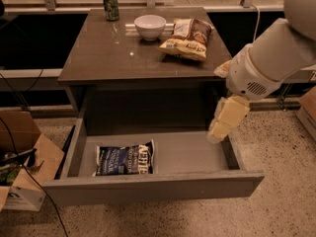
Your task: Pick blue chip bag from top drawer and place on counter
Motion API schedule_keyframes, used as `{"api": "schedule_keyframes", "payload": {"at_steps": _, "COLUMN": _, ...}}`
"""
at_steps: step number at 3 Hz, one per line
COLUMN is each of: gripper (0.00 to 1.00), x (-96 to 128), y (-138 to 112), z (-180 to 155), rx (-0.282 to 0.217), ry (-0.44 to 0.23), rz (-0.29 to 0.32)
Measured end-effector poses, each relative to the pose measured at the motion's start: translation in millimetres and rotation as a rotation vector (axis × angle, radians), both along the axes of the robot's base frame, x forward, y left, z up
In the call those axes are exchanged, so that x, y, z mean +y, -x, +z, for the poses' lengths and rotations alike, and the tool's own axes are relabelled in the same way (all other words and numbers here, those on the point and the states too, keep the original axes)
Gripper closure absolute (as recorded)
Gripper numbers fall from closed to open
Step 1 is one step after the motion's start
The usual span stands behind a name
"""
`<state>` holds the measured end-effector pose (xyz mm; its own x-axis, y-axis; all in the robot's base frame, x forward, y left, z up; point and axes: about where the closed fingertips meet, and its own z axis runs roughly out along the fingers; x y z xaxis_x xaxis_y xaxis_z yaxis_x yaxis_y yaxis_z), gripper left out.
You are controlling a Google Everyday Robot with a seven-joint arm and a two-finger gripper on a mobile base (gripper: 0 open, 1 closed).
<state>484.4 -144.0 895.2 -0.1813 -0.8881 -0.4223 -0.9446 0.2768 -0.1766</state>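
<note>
The blue chip bag (pixel 124 159) lies flat on the floor of the open top drawer (pixel 153 191), at its left side, white band toward the right. The counter (pixel 113 51) is the glossy grey-brown top of the cabinet above the drawer. My gripper (pixel 220 126) hangs from the white arm at the right, over the drawer's right rear corner and well to the right of the bag. It holds nothing that I can see.
On the counter stand a green can (pixel 111 5), a white bowl (pixel 150 26) and a yellow-and-brown chip bag (pixel 187 37). A cardboard box (pixel 22 167) with cables sits on the floor at the left. Speckled floor lies to the right of the drawer.
</note>
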Motion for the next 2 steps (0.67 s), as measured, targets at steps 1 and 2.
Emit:
{"api": "schedule_keyframes", "payload": {"at_steps": 1, "gripper": 0.00, "x": 37.7, "y": -17.9, "z": -27.2, "rx": -0.013, "ry": -0.105, "rz": 0.048}}
{"api": "schedule_keyframes", "payload": {"at_steps": 2, "gripper": 0.00, "x": 37.9, "y": -16.5, "z": -30.7, "rx": -0.004, "ry": -0.093, "rz": 0.039}}
